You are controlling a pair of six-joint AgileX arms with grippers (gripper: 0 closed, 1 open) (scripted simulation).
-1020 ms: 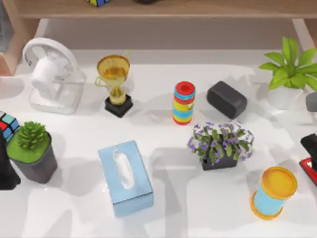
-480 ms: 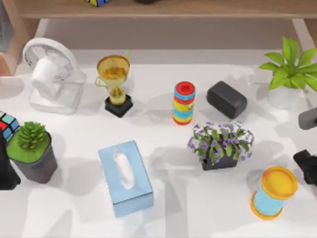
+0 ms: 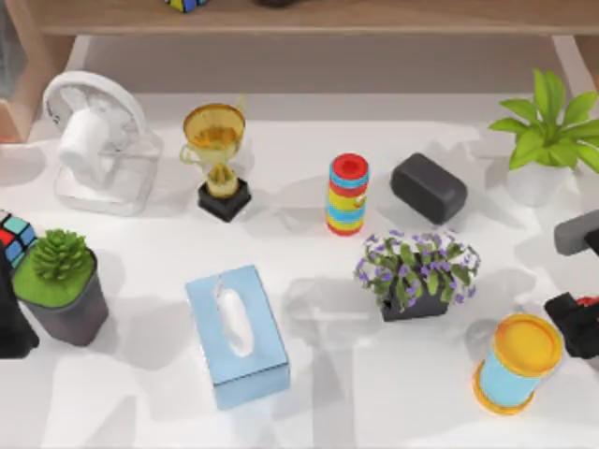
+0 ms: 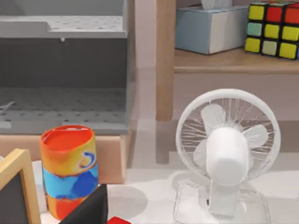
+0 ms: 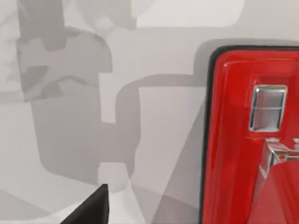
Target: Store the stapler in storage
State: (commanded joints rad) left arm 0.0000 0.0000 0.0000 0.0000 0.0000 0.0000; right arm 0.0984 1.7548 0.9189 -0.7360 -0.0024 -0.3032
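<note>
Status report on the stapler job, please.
Right gripper over stapler at table's right edge. Left arm parked left. Blue-and-yellow cylinder close beside.

The right tool [image 3: 576, 323] is seen at the top view's right edge as a matte black, blocky form, with a rounded dark grey link [image 3: 578, 231] above it. A black, wedge-shaped finger [image 5: 88, 206] with a flat, unmarked face is shown in the right wrist view. A similar black angled finger [image 4: 91, 209] is seen in the left wrist view. The left arm [image 3: 14, 323] appears as a black mass at the top view's left edge.
</note>
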